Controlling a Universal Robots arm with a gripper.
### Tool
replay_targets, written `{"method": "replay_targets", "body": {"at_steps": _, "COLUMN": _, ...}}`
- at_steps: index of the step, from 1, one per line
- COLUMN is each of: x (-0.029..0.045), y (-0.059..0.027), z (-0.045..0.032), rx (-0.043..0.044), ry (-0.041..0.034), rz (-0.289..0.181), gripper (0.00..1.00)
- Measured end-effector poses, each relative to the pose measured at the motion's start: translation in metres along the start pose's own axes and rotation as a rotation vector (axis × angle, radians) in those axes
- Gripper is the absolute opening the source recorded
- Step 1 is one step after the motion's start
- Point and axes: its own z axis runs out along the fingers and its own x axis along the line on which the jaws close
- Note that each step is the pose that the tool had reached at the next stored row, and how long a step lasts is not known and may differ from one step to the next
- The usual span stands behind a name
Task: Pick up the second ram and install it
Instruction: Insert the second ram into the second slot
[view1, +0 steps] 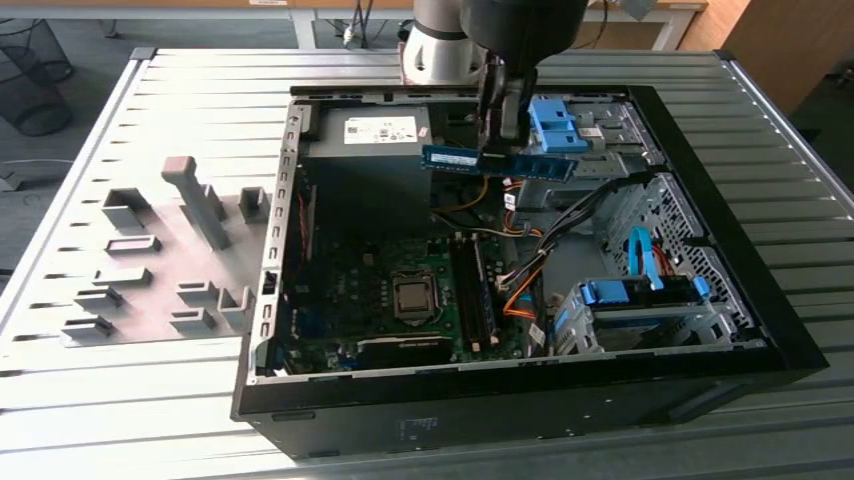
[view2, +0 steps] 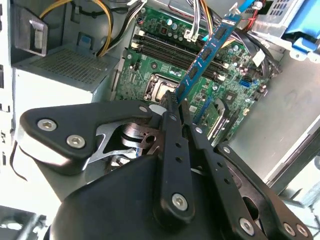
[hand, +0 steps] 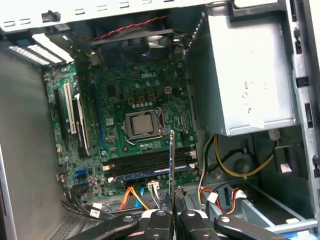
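The black gripper (view1: 499, 152) is closed tight on the second ram (view1: 499, 163), a long, thin, flat blue-green circuit board stick with black chips in a row. In the exterior view the stick is held up in the air, lying almost level, above the open black computer case (view1: 747, 290). It hangs over the far part of the case, near the bright blue plastic drive bracket (view1: 553, 125) and the grey metal power supply box (view1: 380, 130) with a white label. The label has print, but it is too small to read.

In the exterior view, grey plastic upright blocks (view1: 200, 205) stand on the ribbed metal table (view1: 200, 90), on the exterior view's left of the case. Another blue bracket (view1: 641, 295) sits in the near corner of the case.

The second wrist view looks along the stick (view2: 207, 50). It sticks out from between the two black fingers (view2: 172, 145), which press on it near its middle. Far below it lies the green motherboard (view2: 150, 80) with its silver square chip socket (view2: 157, 89).

The first wrist view shows the stick edge-on, as a thin line (hand: 172, 170) going up from the gripper (hand: 172, 216). Behind it are the long black memory slots (hand: 145, 162), and one slot already has a blue stick (hand: 150, 173) lying in it. The socket (hand: 144, 124) shows in the middle of the board (hand: 115, 95), with a short white word printed above it. Orange and yellow wires (hand: 131, 196) run close by the slots.
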Motion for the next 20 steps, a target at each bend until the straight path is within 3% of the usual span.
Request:
{"method": "replay_targets", "body": {"at_steps": 11, "x": 0.0, "y": 0.0, "z": 0.0006, "rx": 0.0057, "ry": 0.0002, "rz": 0.165, "gripper": 0.14}}
{"method": "replay_targets", "body": {"at_steps": 20, "x": 0.0, "y": 0.0, "z": 0.0006, "rx": 0.006, "ry": 0.0002, "rz": 0.173, "gripper": 0.14}}
